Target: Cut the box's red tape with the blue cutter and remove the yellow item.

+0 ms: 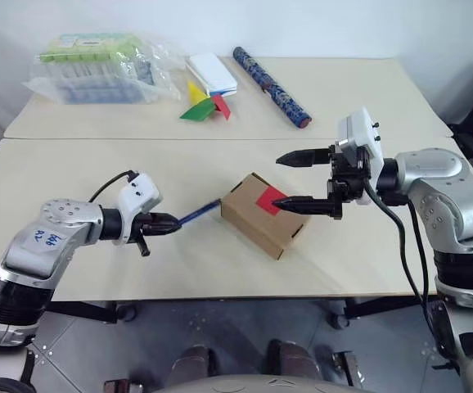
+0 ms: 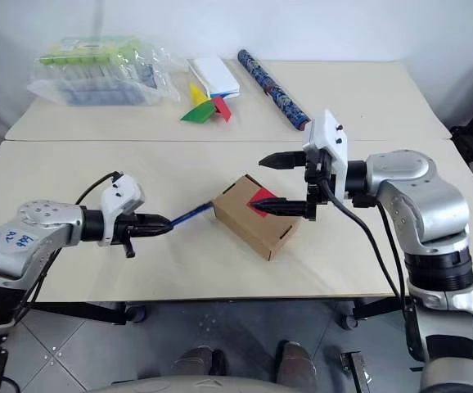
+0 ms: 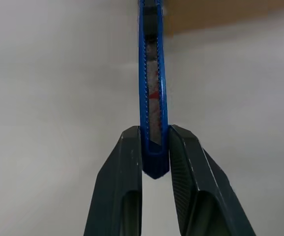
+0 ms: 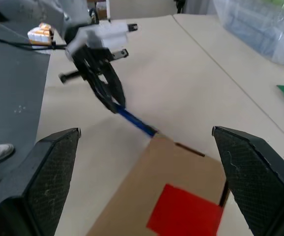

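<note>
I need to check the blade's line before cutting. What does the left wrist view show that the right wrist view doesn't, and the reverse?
Left wrist view alone: the left gripper seen close, its black fingers clamped on the slim blue pen-shaped cutter.
Right wrist view alone: the bright red square of tape on the small brown cardboard box, between the right gripper's wide-open fingers.
Both: the cutter, the box and the pale tabletop.

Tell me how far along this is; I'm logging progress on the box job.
Done: the left end effector is shut on the blue cutter, its tip at the box. In hand: the right end effector is open over the box. Left: the red tape looks uncut, the lid closed.
</note>
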Action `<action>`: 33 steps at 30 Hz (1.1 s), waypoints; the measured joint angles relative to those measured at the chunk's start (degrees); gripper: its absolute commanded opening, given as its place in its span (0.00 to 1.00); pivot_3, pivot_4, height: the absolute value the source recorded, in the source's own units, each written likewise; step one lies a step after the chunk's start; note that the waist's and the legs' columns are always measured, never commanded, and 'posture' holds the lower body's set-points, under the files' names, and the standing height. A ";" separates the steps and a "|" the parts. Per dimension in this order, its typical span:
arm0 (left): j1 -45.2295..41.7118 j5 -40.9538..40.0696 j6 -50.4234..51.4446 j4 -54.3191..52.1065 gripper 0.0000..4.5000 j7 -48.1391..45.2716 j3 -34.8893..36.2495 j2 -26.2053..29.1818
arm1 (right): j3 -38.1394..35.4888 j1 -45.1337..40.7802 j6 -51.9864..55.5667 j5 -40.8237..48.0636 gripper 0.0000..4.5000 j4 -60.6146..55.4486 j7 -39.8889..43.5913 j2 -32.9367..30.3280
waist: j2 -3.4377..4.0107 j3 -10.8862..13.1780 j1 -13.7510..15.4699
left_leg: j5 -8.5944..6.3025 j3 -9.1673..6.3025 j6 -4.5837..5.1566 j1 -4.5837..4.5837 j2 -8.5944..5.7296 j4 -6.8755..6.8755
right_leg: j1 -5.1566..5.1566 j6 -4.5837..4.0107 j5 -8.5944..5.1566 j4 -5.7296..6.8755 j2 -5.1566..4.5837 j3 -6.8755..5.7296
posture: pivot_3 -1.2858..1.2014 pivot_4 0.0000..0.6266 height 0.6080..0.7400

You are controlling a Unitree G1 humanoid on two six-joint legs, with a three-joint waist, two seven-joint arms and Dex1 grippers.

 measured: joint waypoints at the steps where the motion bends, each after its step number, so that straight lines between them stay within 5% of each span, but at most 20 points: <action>1: -0.58 1.02 -2.33 1.76 0.10 -3.12 -1.31 0.43 | -0.41 1.05 0.99 0.80 1.00 -2.05 -0.98 -0.77 | 0.00 0.00 0.15 | 0.00 0.01 0.00 -0.01 0.00 0.00 | 0.00 0.00 0.00 -0.01 0.00 -0.01 | 0.52 0.24 1.00; 14: -4.90 10.45 -18.87 10.23 0.10 -19.66 -8.10 -0.61 | -5.54 9.38 10.06 9.83 1.00 -17.05 -13.19 -2.82 | -0.02 0.01 -0.02 | -0.01 0.03 0.04 -0.05 0.02 0.00 | -0.01 0.01 0.00 -0.02 0.02 -0.03 | 0.52 0.24 1.00; 26: -5.06 14.17 -21.31 6.10 0.10 -21.88 -11.06 -5.52 | -4.16 12.69 14.78 13.53 1.00 -23.77 -21.51 -4.07 | -0.03 0.02 0.09 | -0.01 0.00 0.08 -0.05 0.04 0.05 | 0.00 0.01 0.00 0.00 0.04 -0.03 | 0.52 0.24 1.00; 29: -4.87 15.72 -22.12 6.04 0.10 -21.33 -11.18 -5.51 | -0.63 12.84 16.44 13.17 0.87 -25.74 -23.83 -4.12 | -0.03 0.01 -0.03 | -0.01 -0.03 0.08 -0.05 0.04 0.05 | 0.00 0.01 0.00 0.00 0.03 -0.02 | 0.52 0.24 1.00; 33: -4.01 16.03 -22.60 5.28 0.10 -20.98 -10.71 -5.34 | 4.06 12.83 19.22 12.62 0.57 -28.43 -26.27 -5.69 | -0.03 0.01 -0.03 | -0.01 -0.37 0.08 -0.04 0.04 0.05 | 0.00 0.00 0.00 0.01 0.03 0.00 | 0.52 0.24 1.00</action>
